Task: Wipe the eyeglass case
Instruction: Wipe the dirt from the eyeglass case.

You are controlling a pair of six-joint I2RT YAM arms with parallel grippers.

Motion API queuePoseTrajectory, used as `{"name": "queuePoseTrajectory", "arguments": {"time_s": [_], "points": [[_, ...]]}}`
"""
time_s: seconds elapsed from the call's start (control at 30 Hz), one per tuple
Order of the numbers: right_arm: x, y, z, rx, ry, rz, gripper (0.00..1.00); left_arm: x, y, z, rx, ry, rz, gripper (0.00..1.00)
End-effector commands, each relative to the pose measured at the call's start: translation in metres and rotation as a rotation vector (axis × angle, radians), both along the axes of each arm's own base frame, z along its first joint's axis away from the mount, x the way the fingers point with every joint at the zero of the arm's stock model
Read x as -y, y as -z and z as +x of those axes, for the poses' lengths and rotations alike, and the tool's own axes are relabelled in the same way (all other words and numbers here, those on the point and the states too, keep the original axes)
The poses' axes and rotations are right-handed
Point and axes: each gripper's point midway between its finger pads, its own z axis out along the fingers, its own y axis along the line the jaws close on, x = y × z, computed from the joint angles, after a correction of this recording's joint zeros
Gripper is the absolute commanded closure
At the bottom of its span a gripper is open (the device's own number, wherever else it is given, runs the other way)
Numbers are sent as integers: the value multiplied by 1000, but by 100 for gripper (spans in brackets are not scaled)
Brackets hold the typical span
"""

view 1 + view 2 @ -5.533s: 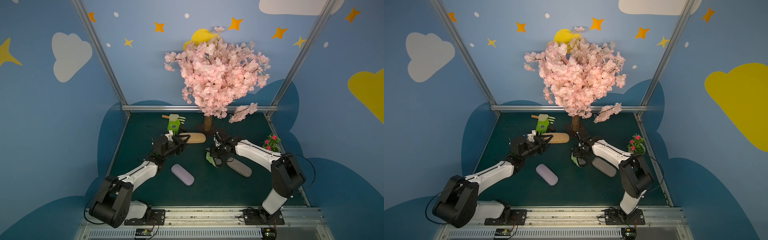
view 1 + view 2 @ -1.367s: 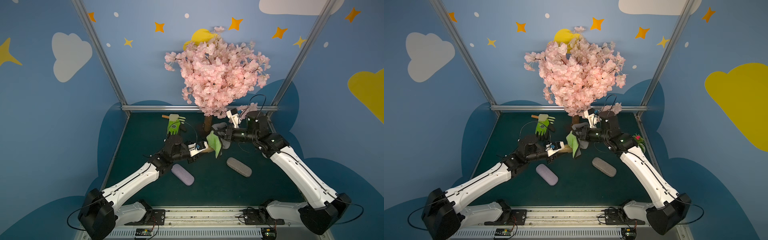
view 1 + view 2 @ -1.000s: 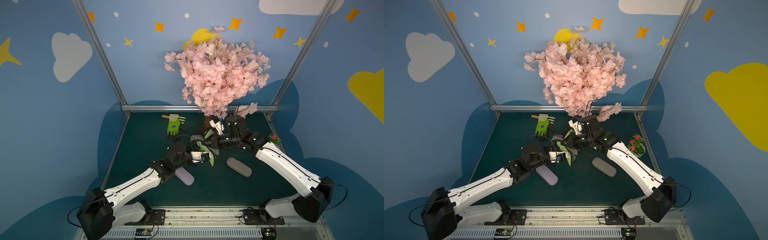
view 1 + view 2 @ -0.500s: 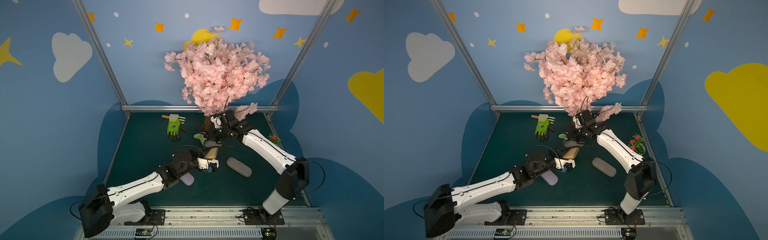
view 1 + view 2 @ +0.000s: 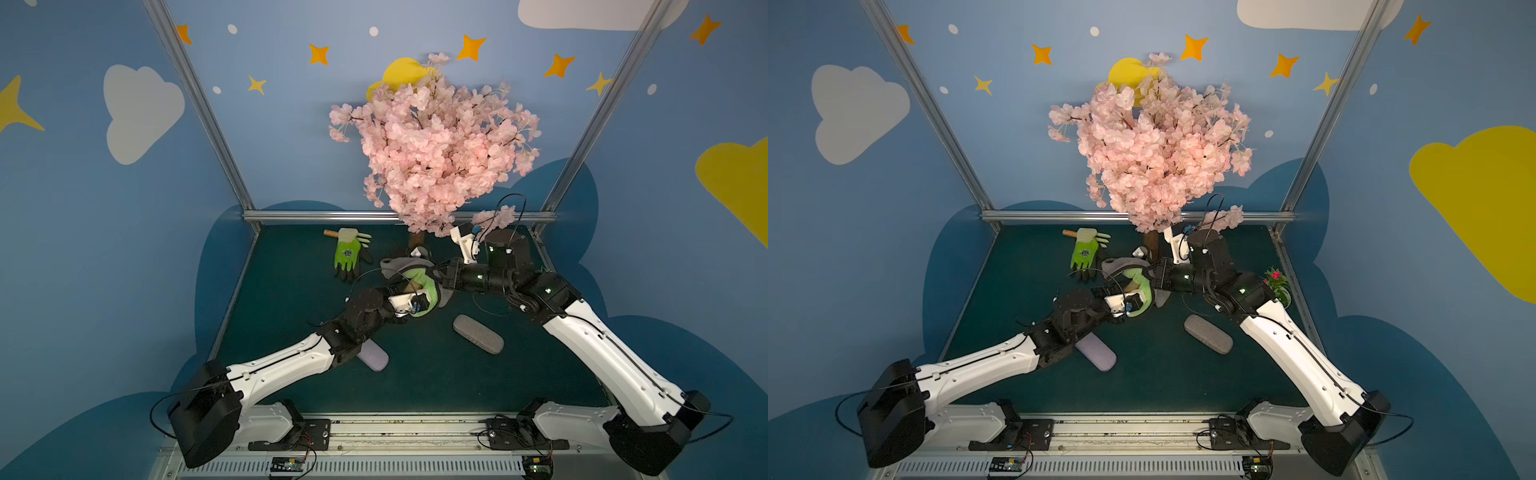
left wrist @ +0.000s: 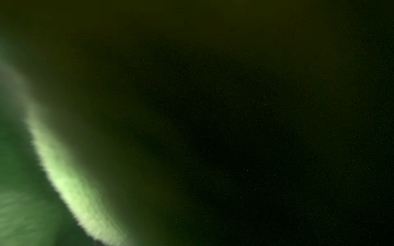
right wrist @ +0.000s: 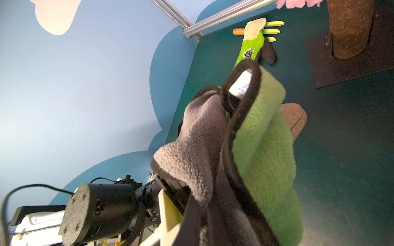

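Eyeglass case [image 7: 293, 119], the brown one, is being draped almost wholly by the green-and-grey cloth [image 5: 430, 291], which is being pinched in the tightly closed right gripper [image 5: 437, 276]. In both top views the case is being kept just beside that gripper, at about eight o'clock from it. Only one rounded end is being shown, so its long axis cannot be told. The left gripper [image 5: 419, 304] is being hidden under the cloth, jaws unreadable. Both arms are being stretched inward, the right wrist aimed at nine o'clock.
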Motion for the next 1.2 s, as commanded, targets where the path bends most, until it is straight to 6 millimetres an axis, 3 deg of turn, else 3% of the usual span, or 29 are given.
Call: {"name": "queuePoseTrajectory", "arguments": {"time_s": [0.0,0.1,0.23,0.33,0.4,0.5,0.63,0.73,0.83,0.93,1.07,1.17], "points": [[-12,26,9,-43,29,-17,100,7,-46,-7,-69,-7,-229,97],[-14,56,19,-74,86,-69,100,11,-69,-14,-146,2,-360,97],[17,106,46,-103,245,-214,100,9,-106,-30,-227,51,-563,97],[38,123,64,-103,329,-271,100,3,-131,-43,-293,108,-722,97],[44,116,71,-92,351,-276,100,1,-141,-50,-339,141,-791,97],[41,78,70,-1,322,-277,100,-4,-141,-50,-401,121,-852,97],[31,14,44,170,257,-264,100,-14,-113,-32,-496,3,-871,97],[29,-14,24,260,234,-253,100,-30,-91,-13,-624,-95,-959,97],[20,-24,6,299,201,-247,100,-46,-67,10,-794,-204,-1084,97],[-2,-27,-6,343,153,-249,100,-50,-52,26,-962,-274,-1181,97],[-34,-23,-4,358,101,-230,100,-33,-60,28,-1042,-197,-1233,97],[-45,-2,6,319,104,-221,100,-26,-70,26,-1083,-137,-1278,97]]}}
